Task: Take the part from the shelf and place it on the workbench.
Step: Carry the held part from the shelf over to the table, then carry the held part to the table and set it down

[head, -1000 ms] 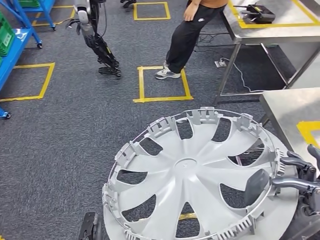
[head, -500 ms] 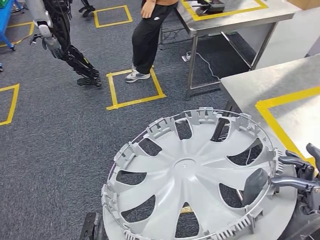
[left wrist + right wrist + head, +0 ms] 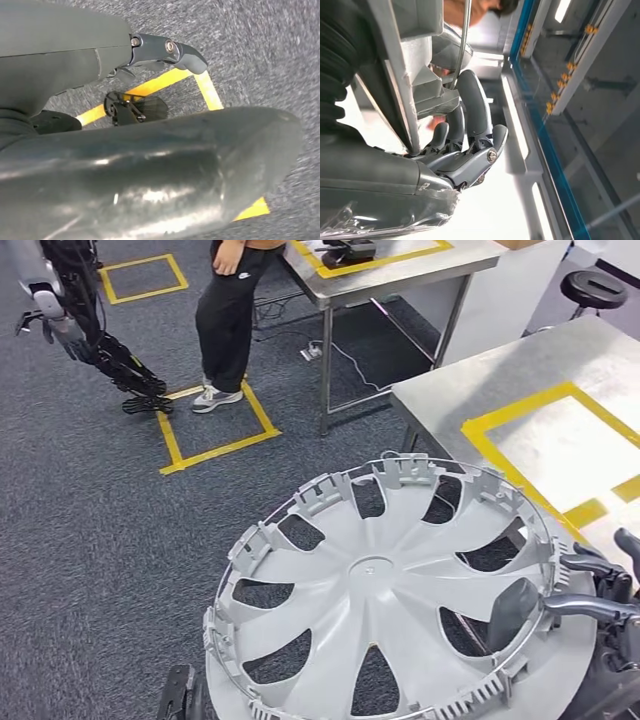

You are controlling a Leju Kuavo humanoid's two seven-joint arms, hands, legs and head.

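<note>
Fingers of the right hand (image 3: 596,595) clamp the right rim of the grey wheel cover (image 3: 377,590), carried flat above the carpet. The left hand (image 3: 166,50) sits at its near-left edge; whether it grips, I cannot tell. The steel workbench (image 3: 453,390) stands far right.

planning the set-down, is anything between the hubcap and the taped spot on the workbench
Nothing visible does. The hubcap, held at its rim by the right hand, already overlaps the near corner of the workbench, and the steel inside the yellow tape outline looks bare.
</note>
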